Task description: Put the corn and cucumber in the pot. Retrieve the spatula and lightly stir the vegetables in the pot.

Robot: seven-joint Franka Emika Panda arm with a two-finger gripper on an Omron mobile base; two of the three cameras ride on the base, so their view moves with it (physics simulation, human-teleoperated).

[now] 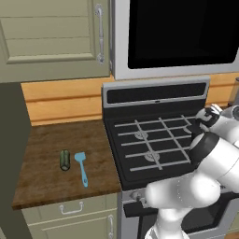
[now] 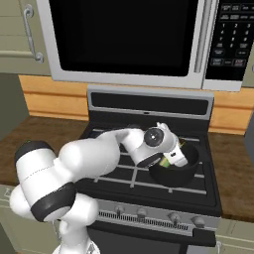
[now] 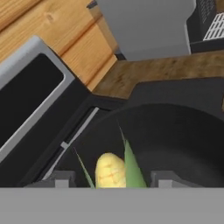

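A rendered home kitchen. A black gas stove with grey grates (image 1: 154,144) and front knobs stands between brown wooden counters (image 1: 46,163), under a silver microwave with a dark door (image 2: 129,39). Pale green panelled cabinets with metal handles (image 1: 56,37) hang above, and a light wood backsplash (image 1: 65,100) runs along the counter's back edge.

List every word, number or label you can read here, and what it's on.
None can be read.
The microwave's keypad carries rows of white marks, too small and blurred to make out.
The stove knobs show no legible markings.
The pot, the cucumber and the spatula bear no lettering.
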